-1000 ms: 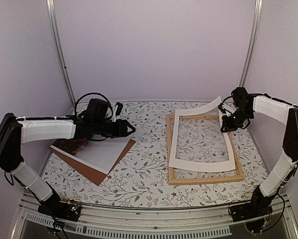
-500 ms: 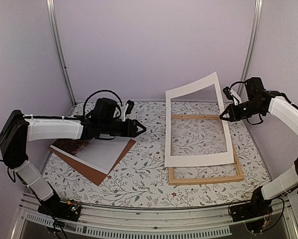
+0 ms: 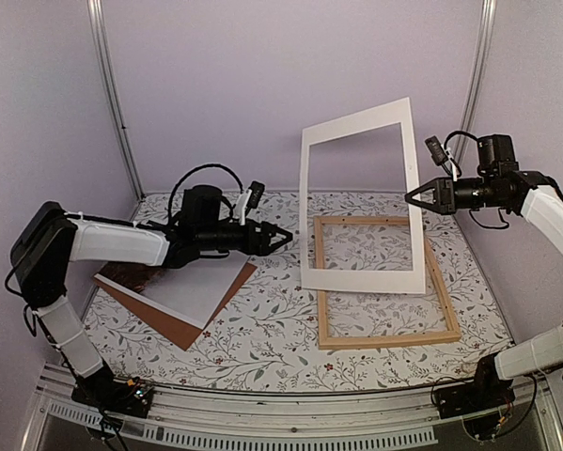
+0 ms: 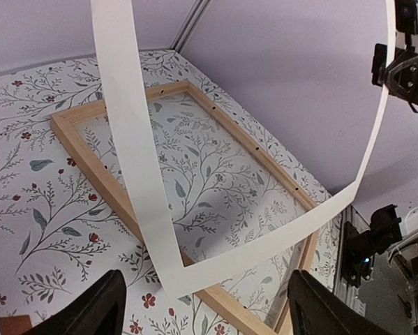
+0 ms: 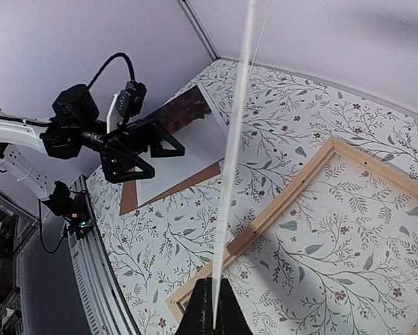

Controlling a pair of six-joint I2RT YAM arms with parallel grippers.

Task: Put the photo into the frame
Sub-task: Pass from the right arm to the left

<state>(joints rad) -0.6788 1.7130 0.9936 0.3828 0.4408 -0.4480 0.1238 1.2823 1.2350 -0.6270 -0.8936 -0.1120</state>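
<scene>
We read no text, label, brand mark, number or sign in any of the three views. The table [image 3: 262, 348] covering carries only a printed pattern of grey leaves and small red flowers, with no lettering. The small parts at the arm bases on the near edge are too small to read.

Lilac walls [image 3: 262, 85], floral tabletop [image 3: 272, 343], metal corner posts [image 3: 113, 103]
</scene>
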